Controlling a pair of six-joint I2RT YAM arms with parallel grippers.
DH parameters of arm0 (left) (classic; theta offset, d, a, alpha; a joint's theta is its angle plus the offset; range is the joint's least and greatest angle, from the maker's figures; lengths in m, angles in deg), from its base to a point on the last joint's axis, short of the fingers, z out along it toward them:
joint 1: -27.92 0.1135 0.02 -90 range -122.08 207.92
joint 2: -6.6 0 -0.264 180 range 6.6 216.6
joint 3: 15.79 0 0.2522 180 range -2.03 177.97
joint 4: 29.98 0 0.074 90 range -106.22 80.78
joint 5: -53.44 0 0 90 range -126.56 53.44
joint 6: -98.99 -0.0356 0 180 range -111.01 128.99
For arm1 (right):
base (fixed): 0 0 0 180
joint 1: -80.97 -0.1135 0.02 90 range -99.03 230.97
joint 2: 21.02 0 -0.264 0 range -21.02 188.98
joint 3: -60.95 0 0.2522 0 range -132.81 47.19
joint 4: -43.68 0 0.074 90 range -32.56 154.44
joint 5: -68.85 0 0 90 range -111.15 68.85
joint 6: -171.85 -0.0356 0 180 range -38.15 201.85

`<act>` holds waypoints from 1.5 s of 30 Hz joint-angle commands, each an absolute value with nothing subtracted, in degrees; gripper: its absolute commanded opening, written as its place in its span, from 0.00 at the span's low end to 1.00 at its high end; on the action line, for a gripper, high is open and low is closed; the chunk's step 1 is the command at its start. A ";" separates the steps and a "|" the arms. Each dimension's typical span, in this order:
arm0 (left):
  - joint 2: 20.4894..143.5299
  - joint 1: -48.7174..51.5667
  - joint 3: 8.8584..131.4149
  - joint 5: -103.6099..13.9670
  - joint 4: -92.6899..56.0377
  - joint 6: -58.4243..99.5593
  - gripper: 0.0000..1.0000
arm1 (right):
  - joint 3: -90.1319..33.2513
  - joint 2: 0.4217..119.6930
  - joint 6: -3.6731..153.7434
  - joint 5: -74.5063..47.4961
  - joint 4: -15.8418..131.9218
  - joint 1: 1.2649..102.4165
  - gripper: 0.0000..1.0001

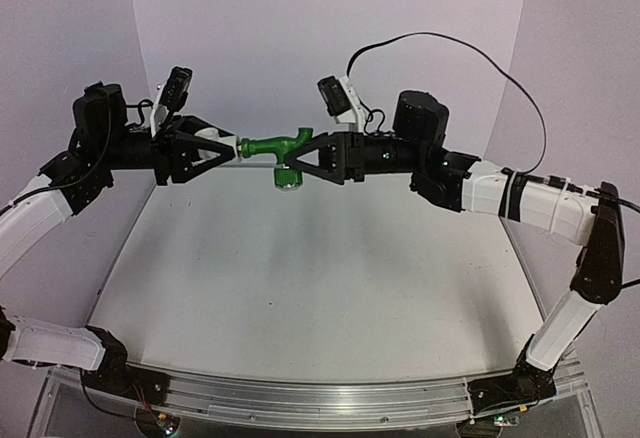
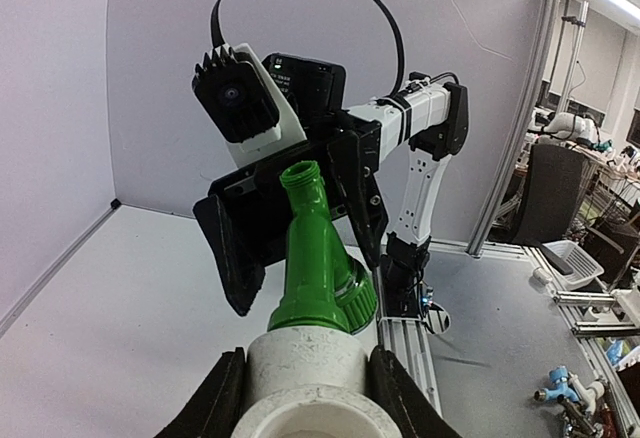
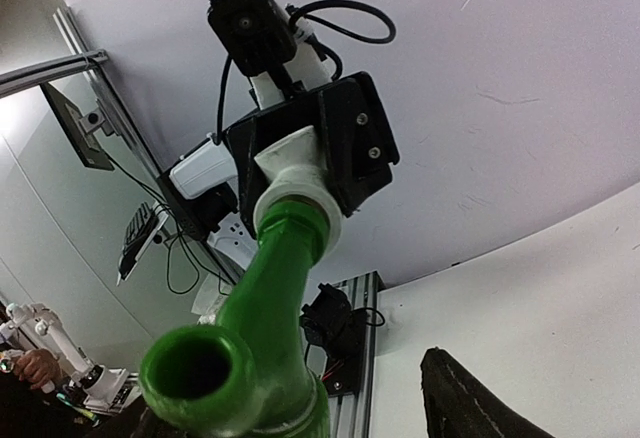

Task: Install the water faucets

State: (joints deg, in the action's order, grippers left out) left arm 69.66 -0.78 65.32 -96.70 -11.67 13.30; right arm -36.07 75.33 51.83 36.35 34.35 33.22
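Observation:
The green tap (image 1: 268, 144) hangs in the air above the back of the table, its ribbed knob (image 1: 287, 176) pointing down. Its stem is seated in the white fitting (image 1: 222, 141). My left gripper (image 1: 225, 148) is shut on that fitting, which fills the bottom of the left wrist view (image 2: 305, 358) with the tap (image 2: 310, 258) rising from it. My right gripper (image 1: 305, 153) is open, its fingers spread on either side of the tap's spout end (image 3: 195, 373). One right finger (image 3: 470, 398) stands well apart from the tap; the other is hidden behind it.
The white table (image 1: 300, 278) lies below both arms, with white walls at the back and sides. An aluminium rail (image 1: 320, 398) runs along the near edge. A black cable (image 1: 480, 53) loops above the right arm.

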 commanded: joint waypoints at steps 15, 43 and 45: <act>75.30 -1.13 66.65 -100.72 -12.95 5.67 0.00 | -37.22 75.59 49.25 34.34 30.73 32.46 0.30; 89.17 -3.28 74.56 -104.37 -13.36 -44.13 0.00 | -35.72 65.27 59.58 24.84 54.65 35.99 0.00; 90.65 -3.36 79.82 -101.17 -14.01 -46.47 0.00 | -37.26 66.23 54.70 26.39 54.43 36.89 0.00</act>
State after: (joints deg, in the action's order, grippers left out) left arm 90.55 -2.31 74.08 -104.63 -12.98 -29.27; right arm -33.45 67.64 64.95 20.42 59.34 34.83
